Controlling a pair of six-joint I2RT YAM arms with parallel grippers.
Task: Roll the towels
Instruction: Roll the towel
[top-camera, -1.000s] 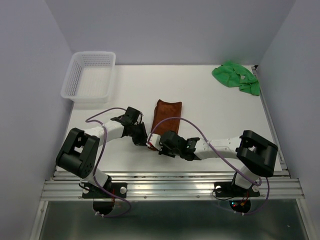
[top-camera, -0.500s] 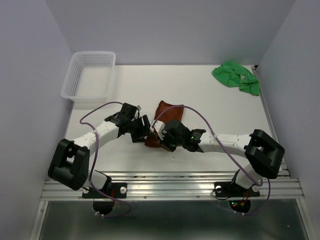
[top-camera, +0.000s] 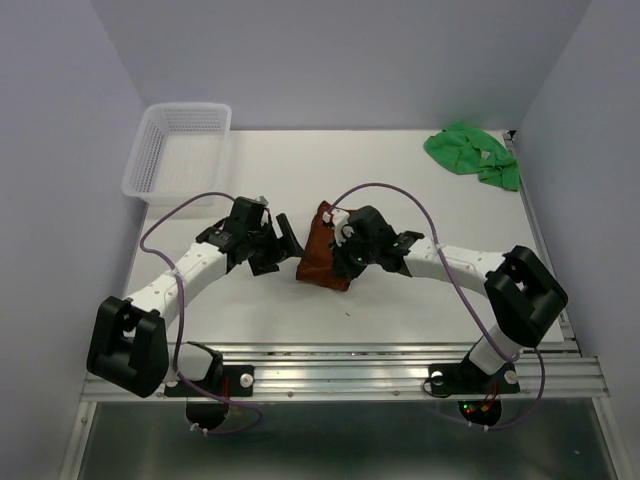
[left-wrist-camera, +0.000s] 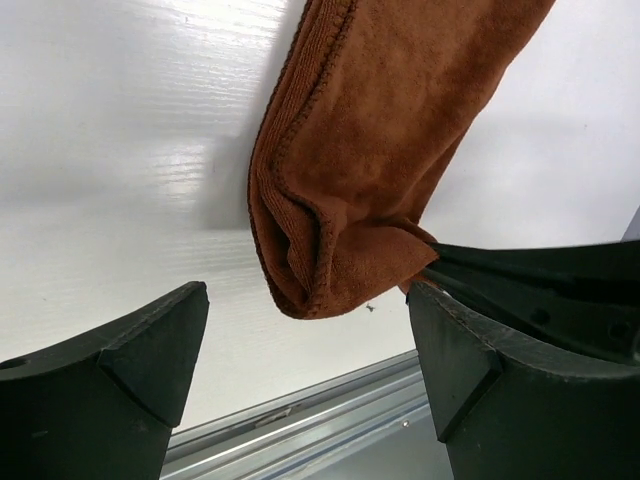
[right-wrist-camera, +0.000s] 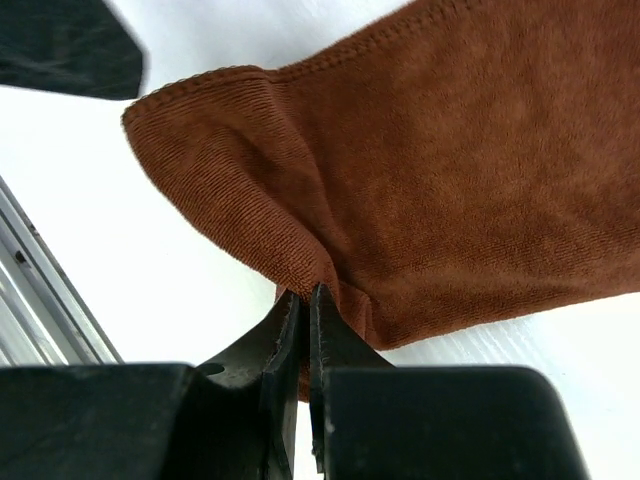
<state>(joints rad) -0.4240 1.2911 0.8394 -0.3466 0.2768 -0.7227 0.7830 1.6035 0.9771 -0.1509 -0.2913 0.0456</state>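
Observation:
A brown towel (top-camera: 322, 248) lies folded over on itself in the middle of the white table (top-camera: 420, 290). My right gripper (top-camera: 345, 252) is shut on a pinch of its cloth; in the right wrist view the brown towel (right-wrist-camera: 440, 160) bunches up at the closed tips of the right gripper (right-wrist-camera: 307, 292). My left gripper (top-camera: 283, 240) stands open just left of the towel, touching nothing. Seen from the left wrist, the brown towel (left-wrist-camera: 380, 150) hangs ahead of the wide-apart fingers (left-wrist-camera: 130, 350) of the left gripper (left-wrist-camera: 308, 335). A green towel (top-camera: 472, 153) lies crumpled at the far right corner.
A white mesh basket (top-camera: 180, 153) sits at the table's far left. The metal rail (top-camera: 340, 372) runs along the near edge, by the arm bases. Purple-grey walls close in the sides and back.
Both grippers carried the towel's near end away from the front edge, folding it over itself. The left gripper let go and opened; the right one stayed shut on the cloth.

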